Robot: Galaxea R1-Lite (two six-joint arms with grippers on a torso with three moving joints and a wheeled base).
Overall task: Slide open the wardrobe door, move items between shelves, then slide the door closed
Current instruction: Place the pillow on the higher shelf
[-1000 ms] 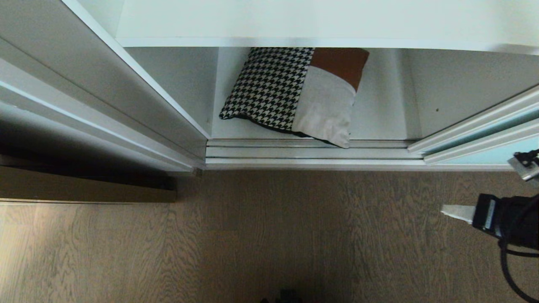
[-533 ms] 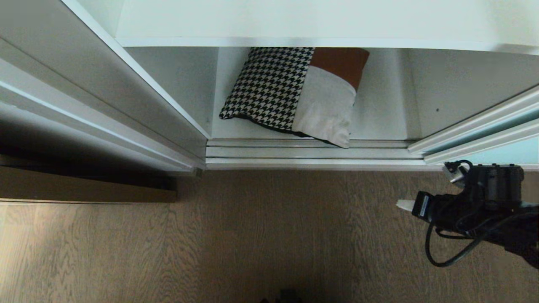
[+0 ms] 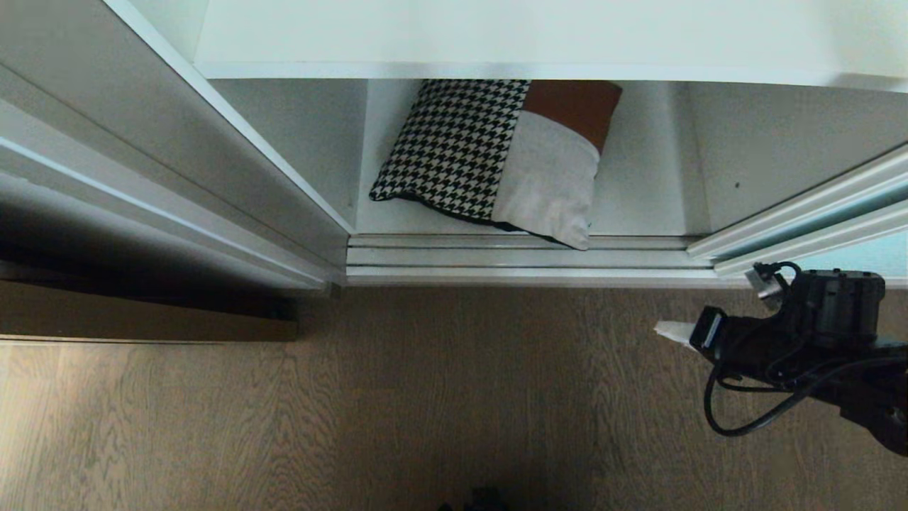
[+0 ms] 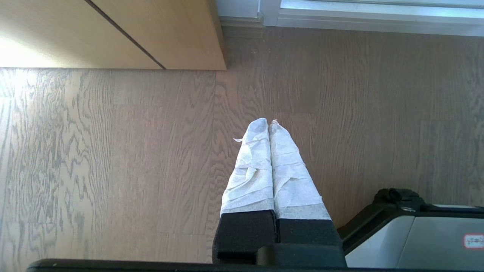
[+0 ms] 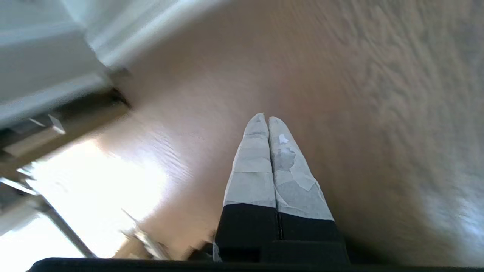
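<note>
- Just then, the right gripper (image 3: pixel 670 331) had swung further in over the wooden floor (image 3: pixel 454 397) than a second earlier, its taped fingertips now aimed toward the wardrobe opening; its jaws were clenched on nothing.
- That suggested the arm was setting out for the cushion (image 3: pixel 496 156), so the moving step was only beginning.
- The sliding wardrobe door (image 3: pixel 862 255) stood pushed aside, right of the cushion, leaving the opening clear.
- The cushion lay on the lower shelf (image 3: pixel 638 206), leaning toward the back, one corner hanging over the bottom track (image 3: pixel 525 257) in front of it.
- The upper shelf (image 3: pixel 496 42) jutted out above the cushion and hid its top edge; a reach would likely have to pass beneath that board.
- The left gripper (image 4: pixel 268 124) hung parked above the floor, jaws pressed together and holding nothing, near a light wooden cabinet (image 4: pixel 113 34) well left of the cushion.
</note>
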